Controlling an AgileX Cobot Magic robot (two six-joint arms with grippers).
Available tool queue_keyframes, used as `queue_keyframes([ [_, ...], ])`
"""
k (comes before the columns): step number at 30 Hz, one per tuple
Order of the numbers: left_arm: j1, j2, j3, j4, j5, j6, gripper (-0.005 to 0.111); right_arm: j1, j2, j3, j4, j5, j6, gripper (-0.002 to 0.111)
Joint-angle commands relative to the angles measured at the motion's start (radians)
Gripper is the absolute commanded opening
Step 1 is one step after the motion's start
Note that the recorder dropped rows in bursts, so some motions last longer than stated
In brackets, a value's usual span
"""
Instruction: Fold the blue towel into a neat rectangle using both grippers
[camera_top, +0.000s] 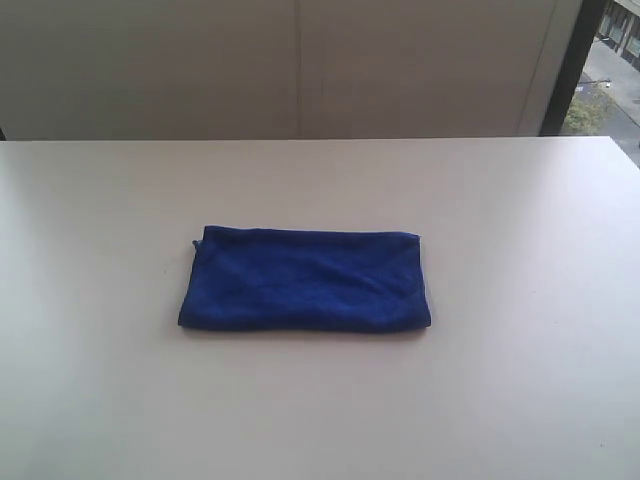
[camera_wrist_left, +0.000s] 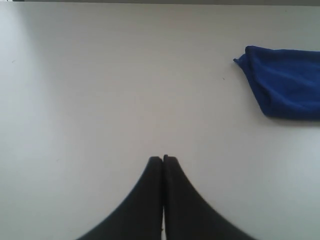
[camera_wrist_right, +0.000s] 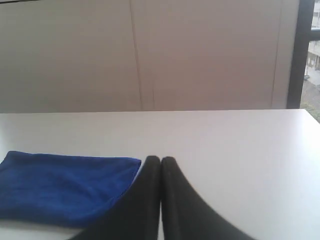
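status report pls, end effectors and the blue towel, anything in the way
Left end effector shut, empty. Right end effector shut, empty. Blue towel flat on table, folded to a rectangle, untouched. Nothing seen in the way.

Blue towel (camera_top: 305, 280) folded into rectangle, lying flat.

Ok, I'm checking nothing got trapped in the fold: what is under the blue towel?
The blue towel lies folded flat on the white table, which shows all round its edges. No bulge stands out. Anything beneath it or between its layers is covered and cannot be seen.
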Motion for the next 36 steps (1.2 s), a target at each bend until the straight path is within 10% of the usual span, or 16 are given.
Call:
queue_keyframes([
  [1, -0.002, -0.004, 0.004, 0.000, -0.001, 0.002, 0.000, -0.006, -0.016, 0.007, 0.007, -0.016, 0.002, 0.000],
  [14, -0.002, -0.004, 0.004, 0.000, -0.001, 0.002, 0.000, -0.135, -0.117, 0.007, -0.330, 0.358, 0.292, 0.000],
  [36, -0.002, -0.004, 0.004, 0.000, -0.001, 0.002, 0.000, -0.153, -0.145, 0.007, -0.490, 0.355, 0.429, 0.000],
])
